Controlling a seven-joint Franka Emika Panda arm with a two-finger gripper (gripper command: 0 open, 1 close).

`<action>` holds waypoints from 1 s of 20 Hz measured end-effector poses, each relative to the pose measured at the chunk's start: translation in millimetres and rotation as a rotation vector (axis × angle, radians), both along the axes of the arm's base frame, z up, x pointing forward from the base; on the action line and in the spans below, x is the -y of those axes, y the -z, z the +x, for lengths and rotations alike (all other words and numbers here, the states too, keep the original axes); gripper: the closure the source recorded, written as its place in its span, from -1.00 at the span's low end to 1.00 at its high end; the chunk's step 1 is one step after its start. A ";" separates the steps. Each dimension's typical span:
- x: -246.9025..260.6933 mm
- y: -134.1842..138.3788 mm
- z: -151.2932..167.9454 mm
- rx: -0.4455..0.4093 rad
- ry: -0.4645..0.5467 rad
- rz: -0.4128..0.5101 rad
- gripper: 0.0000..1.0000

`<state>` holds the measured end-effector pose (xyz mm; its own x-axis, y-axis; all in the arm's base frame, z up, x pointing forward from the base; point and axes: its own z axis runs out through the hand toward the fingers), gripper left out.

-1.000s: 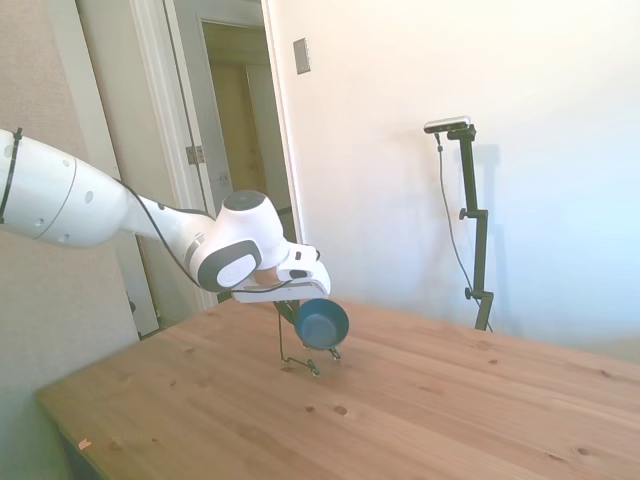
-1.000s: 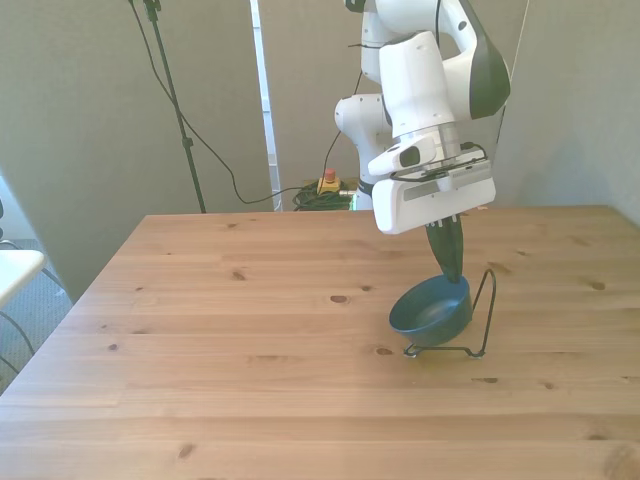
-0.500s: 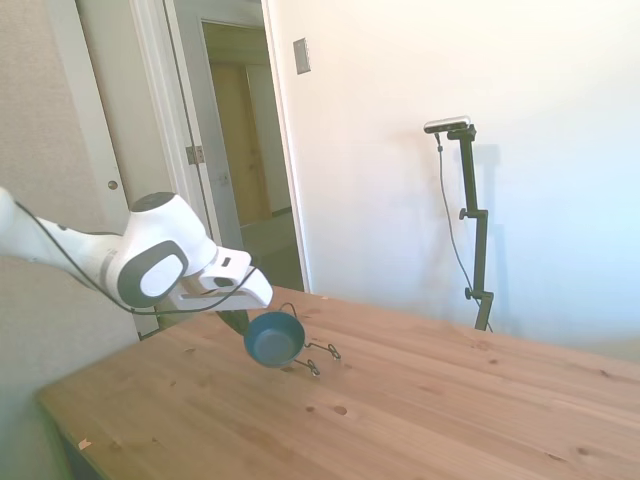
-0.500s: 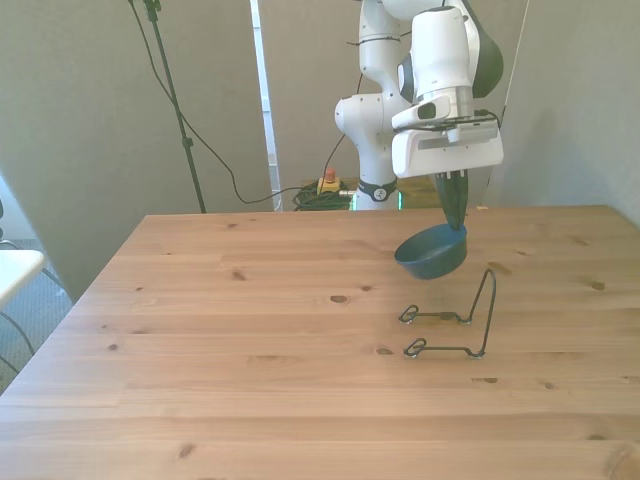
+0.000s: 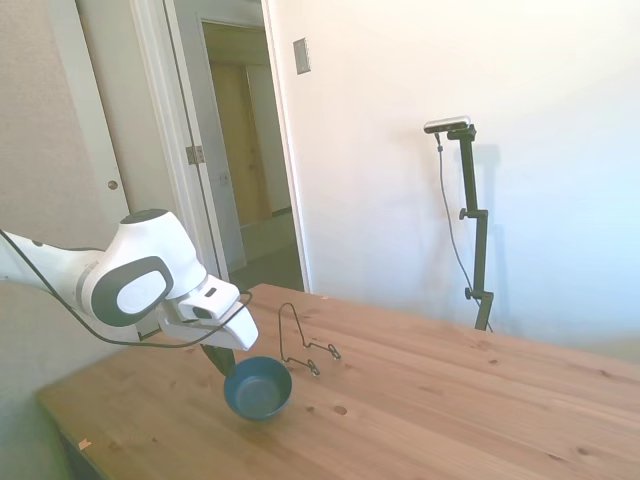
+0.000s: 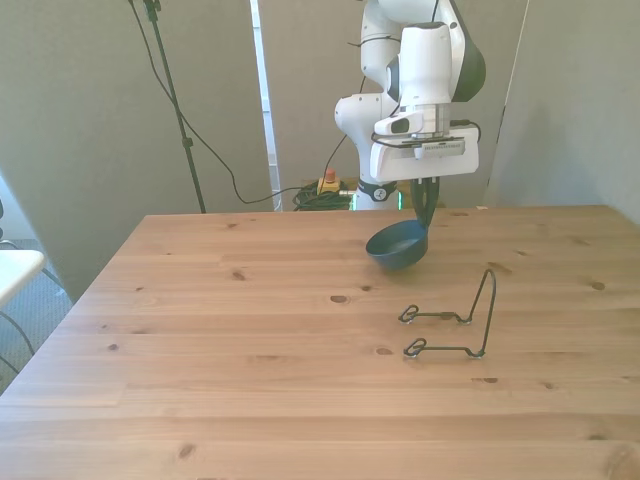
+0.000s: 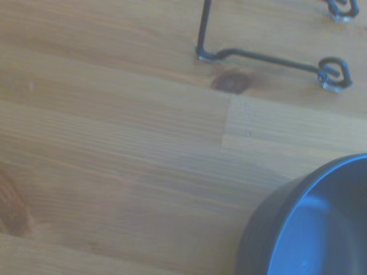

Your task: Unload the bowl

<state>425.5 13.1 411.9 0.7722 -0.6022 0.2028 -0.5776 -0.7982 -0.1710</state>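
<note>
The small dark teal-blue bowl [image 6: 397, 245] hangs tilted just above the wooden table [image 6: 250, 380], held by its rim. My gripper [image 6: 424, 215] is shut on that rim from above. In the side view the bowl [image 5: 258, 388] is low over the table, below the white wrist, with the gripper [image 5: 220, 360] at its upper-left edge. The wrist view shows part of the bowl [image 7: 312, 223] close up. The thin black wire rack [image 6: 455, 322] stands bare on the table, apart from the bowl, toward the front view's right.
The wire rack [image 5: 303, 342] stands just beyond the bowl in the side view, and its base loops [image 7: 269, 57] appear in the wrist view. An open doorway [image 5: 245, 150] lies behind the arm. Cables and a tripod leg [image 6: 180, 110] stand behind the table.
The bowl was lifted off the wire rack, carried away from it toward the robot's base, and has come down close to the table. The rack stayed in place.
</note>
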 end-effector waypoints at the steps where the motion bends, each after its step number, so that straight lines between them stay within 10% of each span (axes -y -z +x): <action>1: 2.2 4.2 3.0 -0.014 0.013 0.004 1.00; 3: 6.6 11.2 9.4 -0.042 0.031 0.011 1.00; 4: 8.8 13.7 12.4 -0.055 0.036 0.015 -1.00; 20: 14.5 8.8 19.2 -0.099 0.052 0.000 -1.00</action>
<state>444.7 -1.4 403.1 0.7564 -0.6417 0.1270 -0.6321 -0.7669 -0.1109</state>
